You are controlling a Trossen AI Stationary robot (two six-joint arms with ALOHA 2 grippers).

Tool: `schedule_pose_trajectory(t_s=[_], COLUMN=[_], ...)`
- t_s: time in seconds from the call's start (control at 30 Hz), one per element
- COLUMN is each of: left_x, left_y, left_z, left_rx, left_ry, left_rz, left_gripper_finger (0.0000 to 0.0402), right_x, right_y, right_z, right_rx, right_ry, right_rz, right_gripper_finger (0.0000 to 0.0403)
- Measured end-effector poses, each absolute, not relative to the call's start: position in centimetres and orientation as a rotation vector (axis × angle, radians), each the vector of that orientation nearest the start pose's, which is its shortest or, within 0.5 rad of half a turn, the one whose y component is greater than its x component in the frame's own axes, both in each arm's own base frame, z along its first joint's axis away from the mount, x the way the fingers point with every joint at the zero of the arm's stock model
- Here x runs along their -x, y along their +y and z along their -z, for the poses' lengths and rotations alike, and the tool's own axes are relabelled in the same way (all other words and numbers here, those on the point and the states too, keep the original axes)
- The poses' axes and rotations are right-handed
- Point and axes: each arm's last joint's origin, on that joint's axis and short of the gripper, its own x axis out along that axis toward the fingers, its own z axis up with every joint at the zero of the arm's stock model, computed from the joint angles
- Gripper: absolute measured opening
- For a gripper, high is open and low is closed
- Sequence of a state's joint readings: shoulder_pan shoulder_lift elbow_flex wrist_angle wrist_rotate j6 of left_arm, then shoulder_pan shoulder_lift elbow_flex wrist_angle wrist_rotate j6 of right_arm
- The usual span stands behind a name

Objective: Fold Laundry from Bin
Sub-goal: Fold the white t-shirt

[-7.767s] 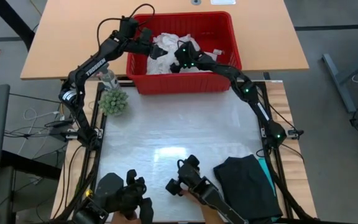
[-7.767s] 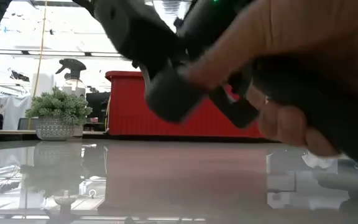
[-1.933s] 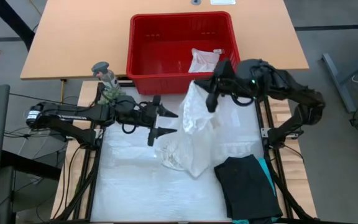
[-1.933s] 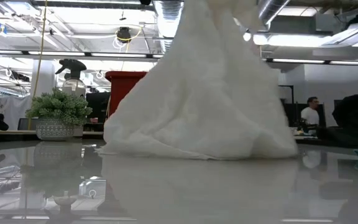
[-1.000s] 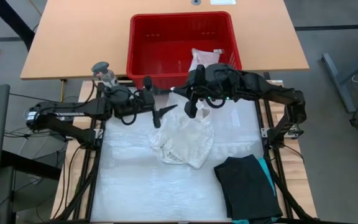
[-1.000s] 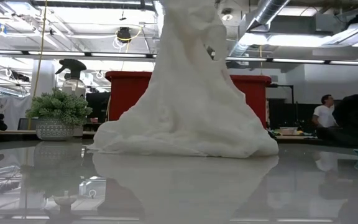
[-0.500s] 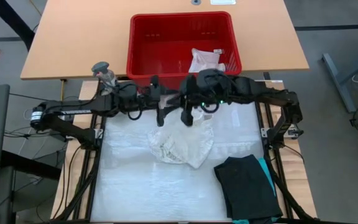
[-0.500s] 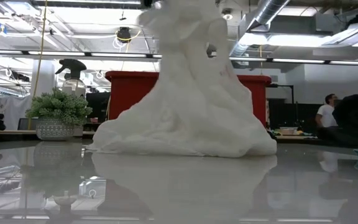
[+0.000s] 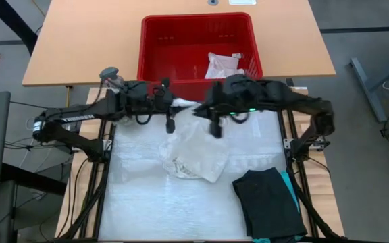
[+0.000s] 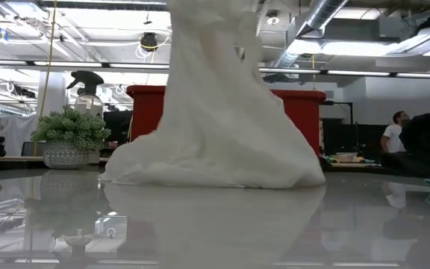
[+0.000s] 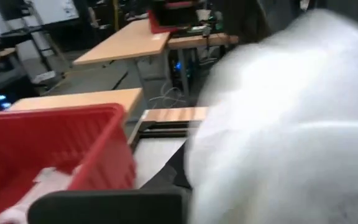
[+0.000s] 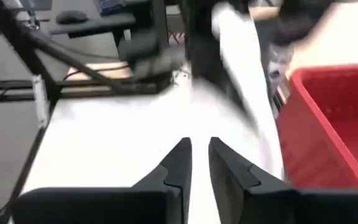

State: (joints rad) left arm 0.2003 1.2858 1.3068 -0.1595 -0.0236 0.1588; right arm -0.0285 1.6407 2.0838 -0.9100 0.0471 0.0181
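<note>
The white lacy top (image 9: 193, 150) rises from the table (image 9: 140, 209) before the red bin (image 9: 196, 48), its upper edge pinched in the clamped left gripper (image 9: 172, 108). The right gripper (image 9: 215, 125), fingers slightly parted, holds nothing beside it.

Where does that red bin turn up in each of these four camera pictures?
High view: the red bin sits at the top centre, beyond both arms.
Low view: only its sides show, behind the white lacy top, to that top's left and right.
Left wrist view: its corner fills the lower left.
Right wrist view: its corner is at the right edge.
Shared landmark: the white lacy top, in all four views.
</note>
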Motion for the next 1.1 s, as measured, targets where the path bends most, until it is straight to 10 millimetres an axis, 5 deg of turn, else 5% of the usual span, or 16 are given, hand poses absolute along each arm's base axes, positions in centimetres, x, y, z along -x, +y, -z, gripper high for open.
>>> schedule_pose_trajectory(t_s=[0.2, 0.33, 0.6, 0.87, 1.1], left_x=[-25.3, -23.7, -21.6, -19.3, -16.4], left_y=[5.4, 4.9, 4.2, 3.8, 3.4], left_z=[-45.8, -48.6, -51.7, -53.5, -55.9], left_rx=[-0.166, -0.155, -0.065, -0.036, -0.048], left_ry=[0.245, 0.225, 0.162, 0.185, 0.155], left_rz=[-0.254, -0.250, -0.153, -0.161, -0.248], left_gripper_finger=[0.0002, 0.0001, 0.0000, 0.0000, 0.0000], right_x=[-24.4, -22.5, -29.0, -34.8, -37.4], right_y=[-1.9, -2.1, -2.8, -5.1, -5.4], right_z=[-49.0, -47.6, -43.0, -36.8, -34.4], right_rx=[-0.035, -0.024, 0.078, 0.122, 0.048], right_ry=[0.697, 0.919, 0.957, 1.084, 1.076], right_rz=[0.229, 0.356, 0.341, 0.246, 0.057], right_gripper_finger=[0.0096, 0.0128, 0.0245, 0.0247, 0.0246])
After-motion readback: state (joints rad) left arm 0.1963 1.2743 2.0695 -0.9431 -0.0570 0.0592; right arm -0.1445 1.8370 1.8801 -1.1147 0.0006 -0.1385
